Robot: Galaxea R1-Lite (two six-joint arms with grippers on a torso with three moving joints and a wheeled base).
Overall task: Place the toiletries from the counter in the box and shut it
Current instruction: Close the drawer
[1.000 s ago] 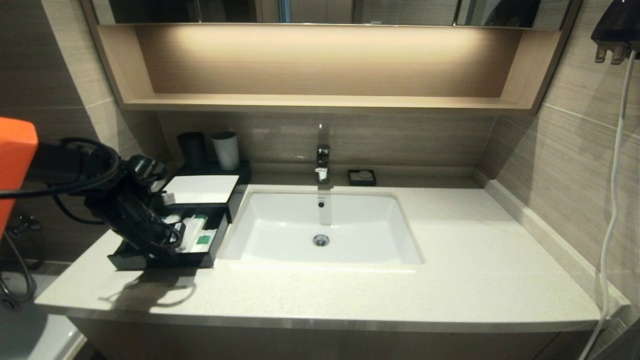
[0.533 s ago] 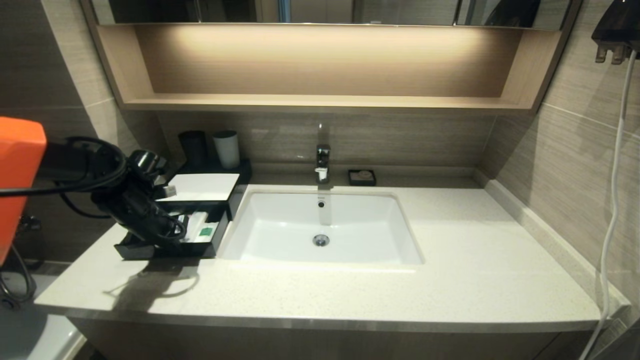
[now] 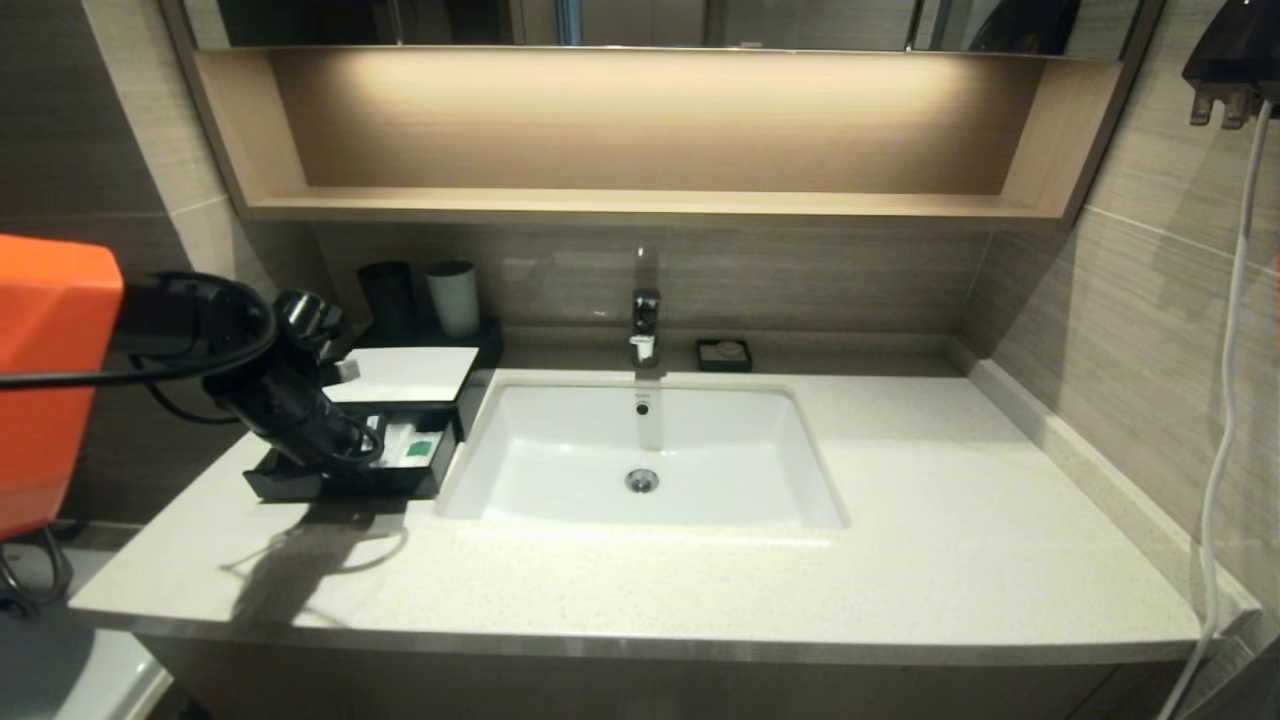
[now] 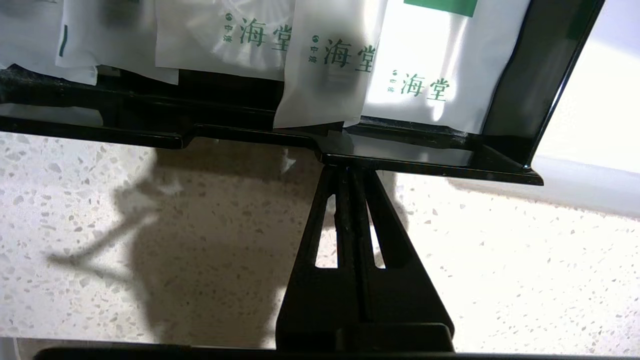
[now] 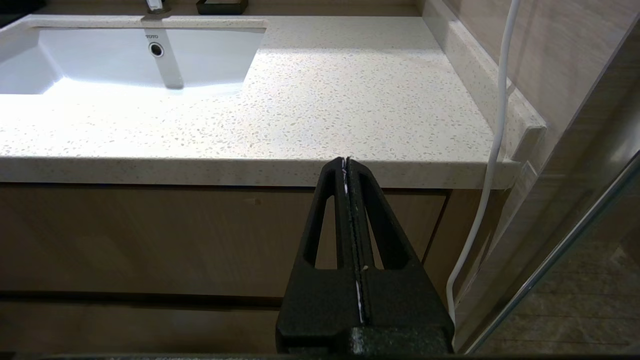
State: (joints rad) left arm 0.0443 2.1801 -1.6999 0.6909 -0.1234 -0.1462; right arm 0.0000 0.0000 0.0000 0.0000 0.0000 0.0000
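The toiletries (image 4: 330,60), white sachets with green print, lie in the box (image 3: 400,385) near the counter's (image 3: 700,580) left rear corner, drawer (image 4: 350,155) partly out. My left tool (image 4: 350,170), closed on nothing, presses its tips against the drawer front. Off-centre pushing could skew the drawer or slide the whole box; upstanding sachets might jam. My right tool (image 5: 346,162), also closed, is held above counter height, out past the front edge.

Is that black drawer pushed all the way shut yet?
No, the drawer sticks out from the box, white packets showing inside, with the shut left gripper against its front.
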